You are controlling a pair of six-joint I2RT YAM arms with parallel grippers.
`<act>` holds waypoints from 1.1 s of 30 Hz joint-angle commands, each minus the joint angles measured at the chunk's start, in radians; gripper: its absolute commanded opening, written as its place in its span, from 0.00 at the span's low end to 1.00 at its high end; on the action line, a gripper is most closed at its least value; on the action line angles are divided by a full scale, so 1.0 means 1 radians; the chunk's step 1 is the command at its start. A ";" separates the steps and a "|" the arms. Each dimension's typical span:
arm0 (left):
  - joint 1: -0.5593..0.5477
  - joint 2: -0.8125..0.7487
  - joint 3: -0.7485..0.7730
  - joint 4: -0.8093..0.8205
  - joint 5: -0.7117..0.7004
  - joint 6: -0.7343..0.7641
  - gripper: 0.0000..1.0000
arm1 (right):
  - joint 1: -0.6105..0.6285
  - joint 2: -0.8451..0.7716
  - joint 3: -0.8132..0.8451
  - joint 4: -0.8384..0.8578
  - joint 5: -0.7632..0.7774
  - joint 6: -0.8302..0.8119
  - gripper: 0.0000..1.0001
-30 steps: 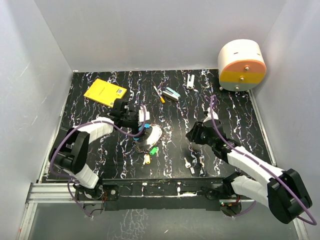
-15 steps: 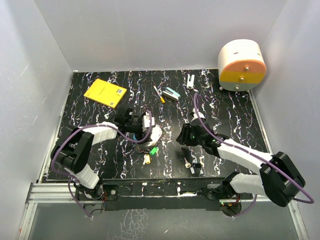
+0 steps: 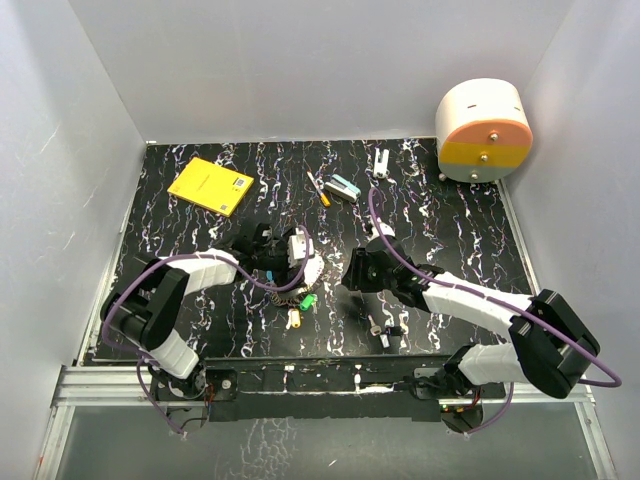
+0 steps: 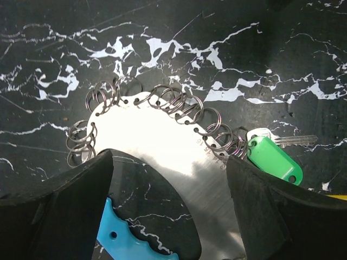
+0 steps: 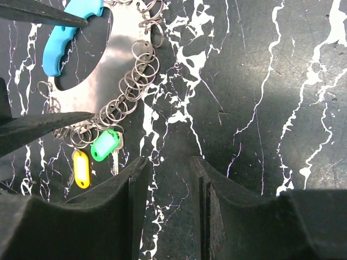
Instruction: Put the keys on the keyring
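The keyring (image 4: 157, 141) is a flat silvery loop edged with many small split rings, with a blue plastic arc (image 4: 122, 241) on one side. It lies on the black marbled table (image 3: 200, 290). My left gripper (image 4: 171, 162) is open, one finger on each side of the loop's silver band. A green-headed key (image 4: 274, 160) lies at the loop's edge, and a yellow-headed key (image 5: 81, 169) lies beside it. My right gripper (image 5: 169, 162) hovers open over bare table just right of the keyring (image 5: 103, 70), with nothing between its fingers. A white-headed key and a black-headed key lie near the front edge.
A yellow booklet (image 3: 210, 184) lies at the back left. An orange-and-white stick (image 3: 318, 188) and a teal-and-white block (image 3: 344, 187) sit at the back middle. A round white and orange container (image 3: 484, 128) stands in the back right corner. White walls enclose the table.
My right arm has swung left, bringing its gripper close to the keyring. My left gripper has opened wider and settled over the keyring's band.
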 commanded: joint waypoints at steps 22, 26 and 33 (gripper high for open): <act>-0.037 -0.036 -0.038 -0.048 -0.015 -0.038 0.80 | 0.017 0.038 0.036 0.076 -0.013 -0.034 0.40; -0.038 -0.037 -0.031 -0.093 -0.023 0.013 0.79 | 0.050 0.099 0.065 0.067 -0.017 -0.064 0.40; -0.038 -0.041 0.025 -0.184 -0.005 0.055 0.79 | 0.100 0.161 0.126 0.054 -0.027 -0.059 0.40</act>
